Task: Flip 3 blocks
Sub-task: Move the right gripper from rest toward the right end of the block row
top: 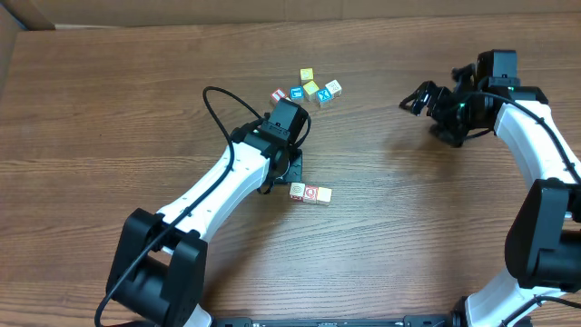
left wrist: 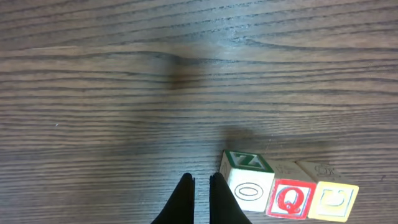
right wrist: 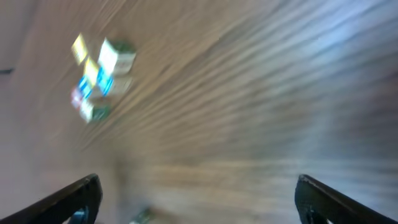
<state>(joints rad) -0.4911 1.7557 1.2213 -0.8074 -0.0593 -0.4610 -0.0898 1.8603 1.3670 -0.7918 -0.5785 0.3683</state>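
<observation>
Blocks (top: 310, 193): three, in one touching row on the wooden table (top: 408, 218), near its middle. Left gripper (left wrist: 200, 198): clenched, empty, just beside the row's end. Right gripper (right wrist: 199, 200): spread wide, empty, well apart. Other cubes (top: 310, 88): loose cluster beyond.

blocks (left wrist: 289, 198) | three, touching row | faces O, Q, perhaps U

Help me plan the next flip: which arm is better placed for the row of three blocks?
Left. The left tool, shut, sits right beside the blocks; the right tool, open, is far off.
</observation>
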